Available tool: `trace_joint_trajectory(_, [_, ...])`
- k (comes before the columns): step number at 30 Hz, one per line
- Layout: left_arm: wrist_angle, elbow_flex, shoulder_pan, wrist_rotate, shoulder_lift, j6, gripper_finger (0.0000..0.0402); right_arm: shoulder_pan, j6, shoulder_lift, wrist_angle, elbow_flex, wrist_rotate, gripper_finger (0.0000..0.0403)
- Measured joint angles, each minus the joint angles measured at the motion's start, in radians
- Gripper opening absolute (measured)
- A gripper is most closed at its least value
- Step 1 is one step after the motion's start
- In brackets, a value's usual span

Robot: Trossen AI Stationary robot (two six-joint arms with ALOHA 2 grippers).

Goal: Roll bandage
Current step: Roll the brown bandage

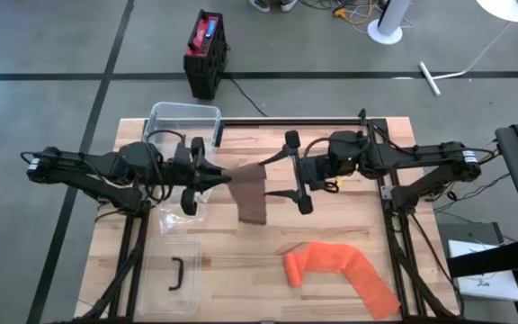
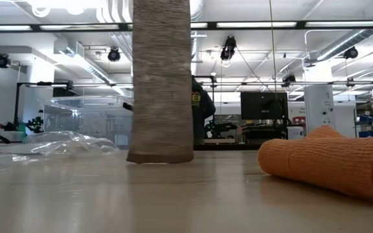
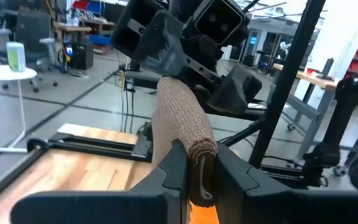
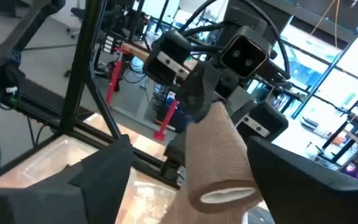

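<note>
A brown bandage (image 1: 252, 193) is held up over the middle of the table. Its rolled part (image 3: 182, 112) lies level between my two grippers, and its loose strip (image 2: 160, 84) hangs down with the lower end (image 2: 160, 155) resting on the table. My left gripper (image 1: 221, 176) comes from the table's left and is shut on the roll. My right gripper (image 1: 270, 180) comes from the right and stands open, one finger on either side of the roll's other end (image 4: 224, 194), not touching it. An orange bandage (image 1: 340, 270) lies on the table near the front right. My left gripper pinches the end of the brown roll (image 3: 197, 149) between its two fingers (image 3: 174, 168). The fingers lie level, coming from the table's left, along the roll. The roll sticks out past them clear of the table, while the loose strip hangs slack with its lower end on the table.
A clear plastic box (image 1: 183, 121) stands at the far left of the table. A clear lid with a black handle (image 1: 174, 274) lies at the near left, and crumpled clear plastic (image 1: 180, 214) lies under my left gripper. A black and red case (image 1: 205, 52) stands on the floor beyond.
</note>
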Motion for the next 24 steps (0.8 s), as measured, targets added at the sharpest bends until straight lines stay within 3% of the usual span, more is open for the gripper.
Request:
trace_joint_trajectory(7, [0.000, 0.002, 0.000, 0.000, -0.002, 0.102, 0.0037, -0.008, -0.034, 0.036, 0.056, 0.000, 0.096, 0.0305])
trace_joint_trajectory(12, [0.000, 0.002, 0.000, 0.000, -0.002, 0.121, 0.0038, -0.018, -0.015, 0.050, 0.060, -0.001, 0.104, 0.0283])
trace_joint_trajectory(24, [0.011, 0.002, 0.000, -0.003, -0.002, 0.154, 0.0038, -0.018, 0.085, 0.057, 0.058, -0.001, 0.104, 0.0186])
